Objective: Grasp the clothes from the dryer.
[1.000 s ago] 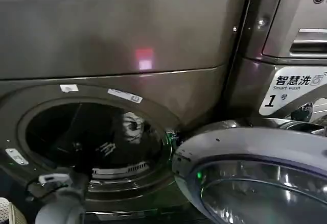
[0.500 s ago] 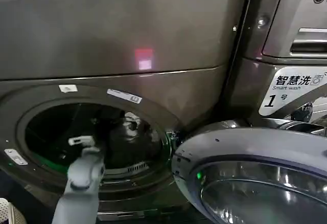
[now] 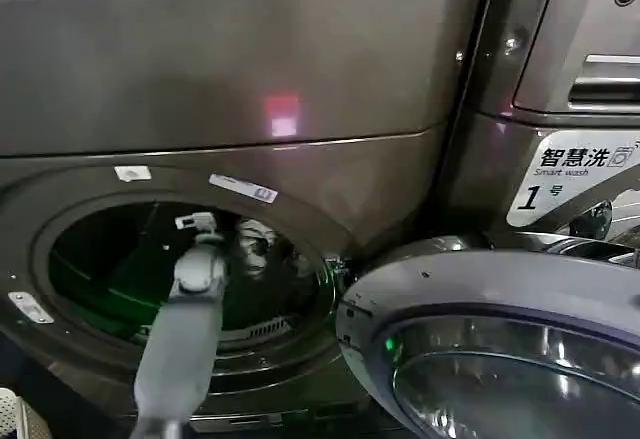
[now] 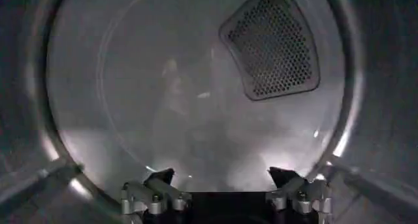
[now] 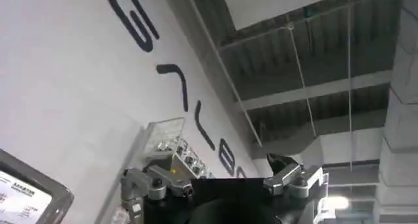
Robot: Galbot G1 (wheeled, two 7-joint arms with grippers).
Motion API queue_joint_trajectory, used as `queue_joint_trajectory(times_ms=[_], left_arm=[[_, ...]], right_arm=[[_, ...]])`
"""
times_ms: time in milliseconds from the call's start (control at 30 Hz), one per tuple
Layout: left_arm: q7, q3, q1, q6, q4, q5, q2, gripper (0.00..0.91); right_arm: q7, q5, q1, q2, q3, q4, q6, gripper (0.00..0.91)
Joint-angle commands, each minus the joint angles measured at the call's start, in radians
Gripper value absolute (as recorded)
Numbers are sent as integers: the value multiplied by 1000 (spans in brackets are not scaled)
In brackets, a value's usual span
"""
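clothes (image 3: 258, 244): whitish-grey bundle, dark marks, bunched inside the drum, right of centre | dryer (image 3: 230, 89): bronze-grey, round porthole, door swung open

Head view dim overall; a pink-red glare patch sits on the dryer (image 3: 240, 69) front panel, green glow inside the drum opening and along the open door (image 3: 500, 349) rim. Left wrist view: hazy, grey, low contrast. Right wrist view: bright ceiling light panel (image 5: 277, 2), white wall evenly lit.
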Motion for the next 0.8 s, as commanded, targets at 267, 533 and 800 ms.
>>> queue_joint_trajectory(times_ms=[267,533,800], left_arm=[[55,2,-301,-64,450,61,-20,907],[367,122,-435,-69,682,85,22,907],[739,278,-570,-184,869,199,46,907]], right_arm=[[-3,3,10,-1,-17,-2,2,907],[-4,2,15,-4,-32,-3,6,907],[-8,-5,12,-9,-38,-14,12,907]])
